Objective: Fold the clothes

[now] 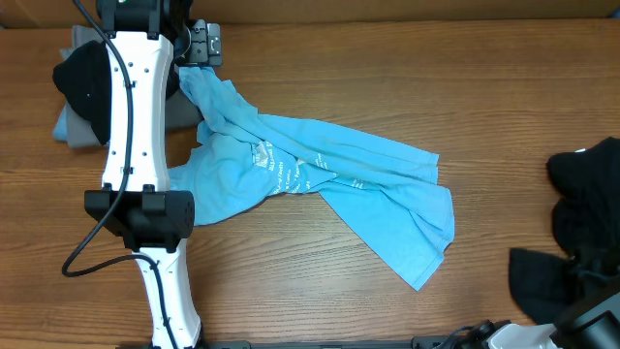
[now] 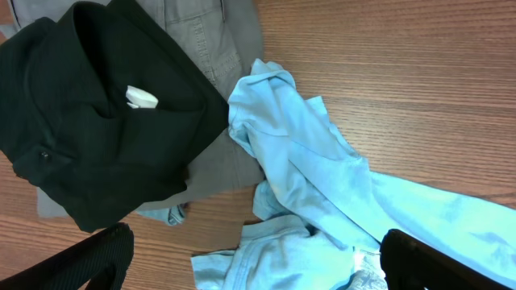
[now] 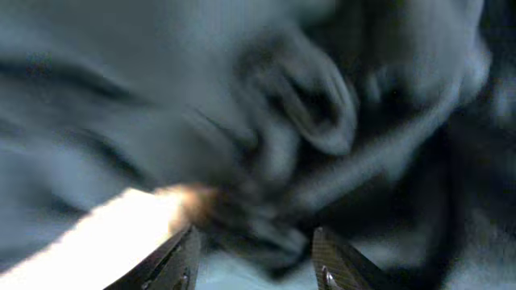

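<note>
Clothes (image 1: 320, 184) lie in three spots across the wooden table (image 1: 407, 78). Farthest left, a black collared shirt (image 2: 89, 121) with a small white label (image 2: 141, 98) at its neck sits bunched on top of a grey garment (image 2: 205, 40), both just to the left of the left gripper (image 2: 256, 264) and partly under the white arm in the overhead view. That gripper hangs released, its two dark fingers (image 2: 89, 258) spread as wide as they go and holding nothing. In the left wrist view it sits above the crumpled near end of the sky-blue T-shirt (image 1: 368, 165), with the black shirt's edge beside its left finger. The T-shirt touches the grey garment at this end, where a sleeve or hem is rumpled into folds. From there it runs away to the right of the left gripper as a long, twisted band. White lettering (image 1: 286, 173) shows near its middle, and the far end fans out flat towards the table's front edge. Well apart from it, at the right edge of the table, lies a black heap (image 1: 591, 208) of dark cloth. The right gripper (image 3: 254, 262) is pressed close against this heap. Its wrist view is filled with blurred dark folds, and only the tips of its fingers (image 3: 179, 262) show at the bottom, standing somewhat apart. The cloth lies beyond them and is not pinched between them, so the gripper holds nothing.
</note>
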Robot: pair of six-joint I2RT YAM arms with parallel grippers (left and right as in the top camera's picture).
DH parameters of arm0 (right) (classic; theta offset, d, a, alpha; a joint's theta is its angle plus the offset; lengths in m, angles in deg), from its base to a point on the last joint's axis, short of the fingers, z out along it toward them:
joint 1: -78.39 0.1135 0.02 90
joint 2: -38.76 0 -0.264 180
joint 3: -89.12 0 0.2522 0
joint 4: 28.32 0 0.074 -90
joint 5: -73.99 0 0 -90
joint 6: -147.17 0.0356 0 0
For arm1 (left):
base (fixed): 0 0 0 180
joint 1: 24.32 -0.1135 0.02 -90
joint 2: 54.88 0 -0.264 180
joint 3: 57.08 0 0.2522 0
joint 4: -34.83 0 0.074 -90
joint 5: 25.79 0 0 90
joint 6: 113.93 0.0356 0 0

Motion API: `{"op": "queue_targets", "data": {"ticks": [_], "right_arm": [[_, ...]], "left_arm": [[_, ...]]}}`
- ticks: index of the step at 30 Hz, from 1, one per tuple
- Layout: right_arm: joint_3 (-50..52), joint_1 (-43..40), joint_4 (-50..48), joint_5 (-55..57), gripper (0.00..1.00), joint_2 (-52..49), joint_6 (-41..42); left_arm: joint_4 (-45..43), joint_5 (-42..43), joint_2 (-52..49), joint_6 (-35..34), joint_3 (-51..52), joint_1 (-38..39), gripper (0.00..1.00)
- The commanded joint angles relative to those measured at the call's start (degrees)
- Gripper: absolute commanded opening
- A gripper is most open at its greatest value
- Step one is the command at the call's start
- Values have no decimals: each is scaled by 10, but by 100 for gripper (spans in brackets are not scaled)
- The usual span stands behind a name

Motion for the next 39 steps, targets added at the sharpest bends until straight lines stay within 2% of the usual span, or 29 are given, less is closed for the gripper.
{"op": "queue_targets", "data": {"ticks": [1, 5, 10, 12, 14, 18, 24, 29, 34, 39], "right_arm": [[-59, 3, -7, 14, 50, 14, 12], [-86, 13, -4, -71, 50, 14, -69], [-99, 61, -10, -339, 54, 26, -235], [-99, 100, -8, -394, 60, 34, -274], [-99, 160, -10, -400, 63, 38, -294], [-98, 266, -18, -370, 64, 38, -302], [-98, 392, -21, -272, 66, 38, -258], [-98, 424, -55, -273, 68, 38, -237], [-93, 424, -154, -274, 70, 30, -229], [-86, 438, -245, -266, 71, -23, -216]], "left_arm": [[3, 3, 21, 11, -11, -6, 100], [3, 3, 21, 10, -11, -6, 100], [8, 3, 21, 11, -11, -6, 100], [15, 4, 21, 11, -11, -6, 100], [27, 16, 21, 11, -11, -6, 100], [56, 45, 18, 11, -10, -6, 100], [106, 48, 19, -12, 35, -7, 100], [93, 62, 18, -56, 75, -29, 100], [85, 141, 18, -8, 90, -39, 100], [82, 141, 19, 26, 88, -28, 100]]}}
